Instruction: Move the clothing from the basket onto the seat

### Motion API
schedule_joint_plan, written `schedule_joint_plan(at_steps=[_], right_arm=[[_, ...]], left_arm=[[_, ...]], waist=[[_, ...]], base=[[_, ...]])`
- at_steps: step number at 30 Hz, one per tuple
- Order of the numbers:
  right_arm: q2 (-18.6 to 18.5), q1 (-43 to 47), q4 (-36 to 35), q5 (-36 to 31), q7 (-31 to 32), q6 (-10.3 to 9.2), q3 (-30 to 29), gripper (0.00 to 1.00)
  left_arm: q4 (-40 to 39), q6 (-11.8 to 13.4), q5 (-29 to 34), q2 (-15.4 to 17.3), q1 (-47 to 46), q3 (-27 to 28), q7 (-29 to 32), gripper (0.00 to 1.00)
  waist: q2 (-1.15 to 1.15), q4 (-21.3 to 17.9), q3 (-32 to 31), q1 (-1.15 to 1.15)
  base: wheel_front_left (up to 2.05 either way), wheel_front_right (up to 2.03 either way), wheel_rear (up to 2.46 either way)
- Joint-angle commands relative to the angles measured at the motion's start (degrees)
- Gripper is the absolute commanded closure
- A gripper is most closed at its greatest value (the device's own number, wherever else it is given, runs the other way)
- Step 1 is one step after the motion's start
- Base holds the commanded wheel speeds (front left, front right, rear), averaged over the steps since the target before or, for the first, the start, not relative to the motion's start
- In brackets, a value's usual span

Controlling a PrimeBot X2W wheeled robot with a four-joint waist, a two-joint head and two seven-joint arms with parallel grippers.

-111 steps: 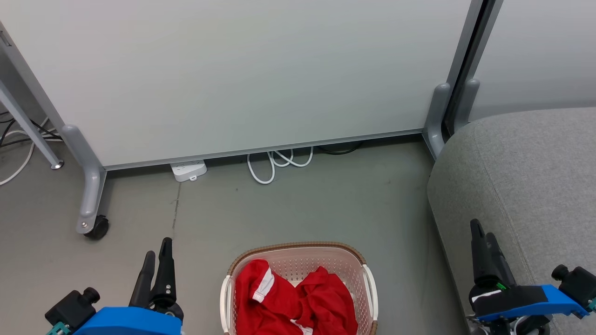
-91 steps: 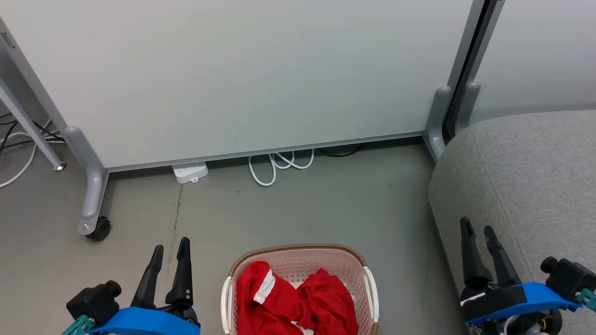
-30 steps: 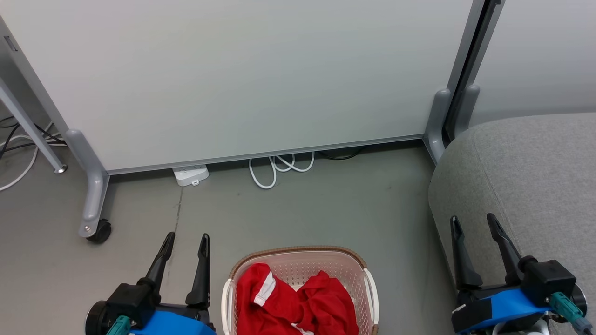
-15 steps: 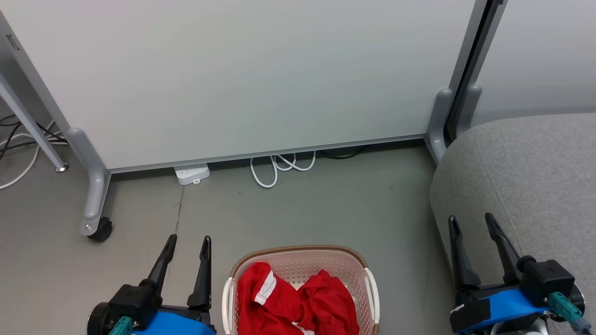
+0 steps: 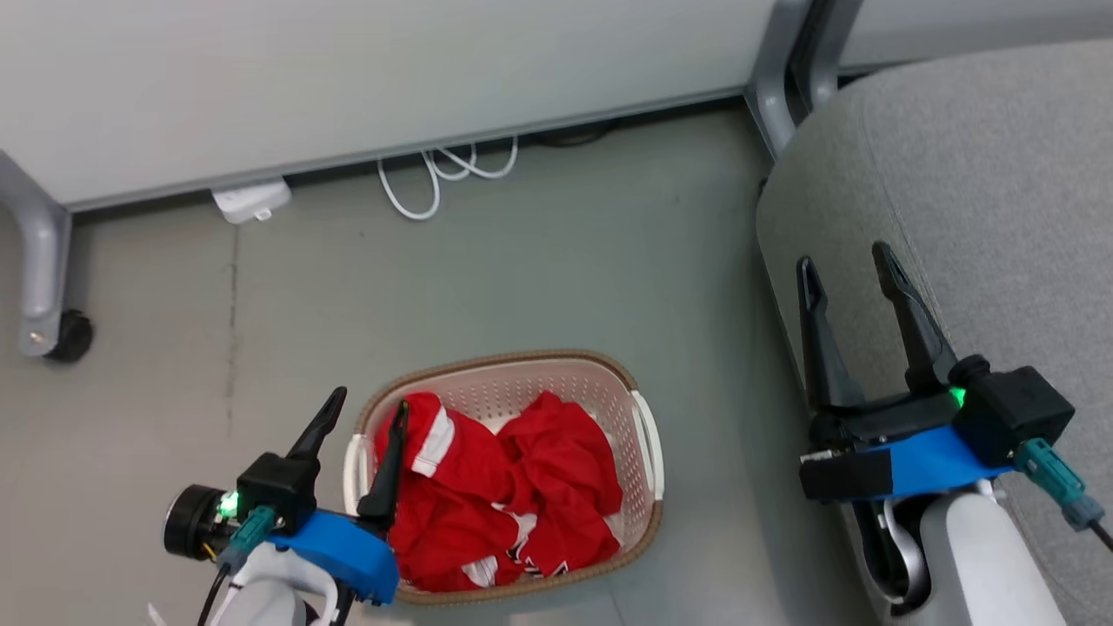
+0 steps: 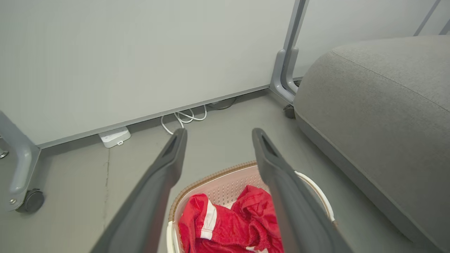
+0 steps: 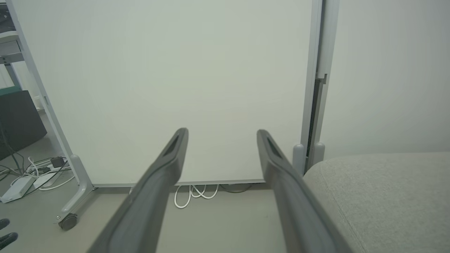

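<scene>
Red clothing (image 5: 500, 487) with white stripes lies bunched in the cream basket (image 5: 642, 452), which has a brown rim and stands on the floor; the left wrist view shows the clothing (image 6: 228, 228) and the basket (image 6: 218, 186) below the fingers. My left gripper (image 5: 369, 406) is open over the basket's left edge, one finger above the clothing, nothing held. My right gripper (image 5: 845, 263) is open and empty over the left edge of the grey seat (image 5: 983, 183). The seat (image 6: 379, 116) fills the right of the left wrist view, and its corner (image 7: 379, 196) is in the right wrist view.
A white partition panel (image 5: 348, 69) on grey wheeled legs (image 5: 39, 287) stands behind the basket. A white power strip (image 5: 250, 200) and coiled white cable (image 5: 443, 169) lie at its foot. Bare grey floor (image 5: 539, 278) separates basket, panel and seat.
The head camera has tipped down and shifted, so the whole basket is in view. My left gripper now reaches over the basket's left edge. Both grippers stayed open over the earlier frames.
</scene>
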Motion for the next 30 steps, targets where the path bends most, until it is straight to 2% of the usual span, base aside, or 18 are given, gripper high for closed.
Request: schedule_joint_plan(at_steps=[1,7,9,12,20,25,30], right_arm=[[-0.1,-2.9,0.0,0.7,-0.7,-0.01,1.0,0.0],[-0.1,-8.6,0.2,3.0,-2.8,-0.01,3.1,0.0],[-0.1,-11.1,0.5,4.2,-3.6,-0.01,4.5,0.0],[-0.1,-12.8,0.5,5.5,-4.3,-0.01,5.6,0.0],[-0.1,-15.5,0.9,7.7,-4.9,-0.01,8.3,0.0],[-0.1,-16.8,-0.1,9.4,-5.0,-0.01,9.5,0.0],[-0.1,-17.7,-0.7,10.3,-4.9,-0.01,11.1,0.0]], left_arm=[[1.7,-0.6,0.9,1.7,-2.7,-1.4,0.8,0.0],[7.3,-1.4,3.1,6.8,-8.9,-7.9,2.8,0.0],[10.6,-1.5,2.4,9.2,-11.5,-11.2,4.0,0.0],[13.6,-1.5,1.2,11.2,-14.1,-15.0,5.2,0.0],[19.9,-1.5,-3.3,14.4,-20.0,-21.9,8.0,0.0],[23.8,-1.5,-6.1,14.9,-22.7,-23.4,9.4,0.0],[27.5,-1.3,-8.0,15.5,-24.2,-22.5,10.0,0.0]], waist=[[0.0,-5.7,8.8,-0.01],[0.0,-10.0,17.5,-0.01],[0.0,-12.0,21.2,-0.01],[0.0,-13.8,24.4,-0.01],[0.0,-16.8,30.0,-0.01],[0.0,-18.6,32.8,-0.01],[0.0,-20.4,34.8,-0.01]], base=[[0.0,0.0,0.0],[0.0,0.0,0.0],[0.0,0.0,0.0],[0.0,0.0,0.0],[0.0,0.0,0.0],[0.0,0.0,0.0],[0.0,0.0,0.0]])
